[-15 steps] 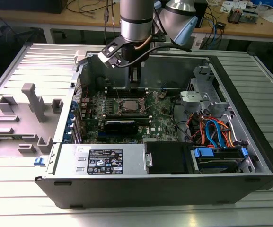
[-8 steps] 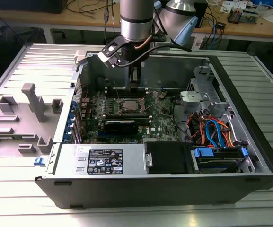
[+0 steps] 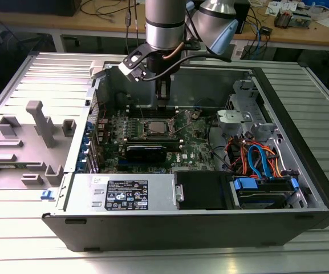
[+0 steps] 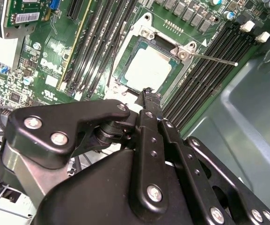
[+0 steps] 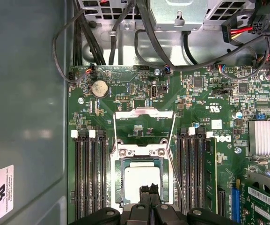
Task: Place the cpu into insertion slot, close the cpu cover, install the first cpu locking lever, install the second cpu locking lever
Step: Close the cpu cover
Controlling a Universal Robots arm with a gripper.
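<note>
Over on the exterior view's left we've got a grey plastic stand [image 3: 39, 128] sitting on the table [image 3: 16, 240]. Next to it is the open computer case [image 3: 153, 228], with the gripper [image 3: 163, 105] hanging right over the socket [image 3: 153, 128], and a tangle of cables [image 3: 255, 160] further right. The chip [image 5: 142, 183] is seated in the socket, silver top up. The cover [image 5: 144, 113] is flipped open, with green board showing through its window. The gripper's fingertips are pressed together with nothing between them, just over the chip's edge.
</note>
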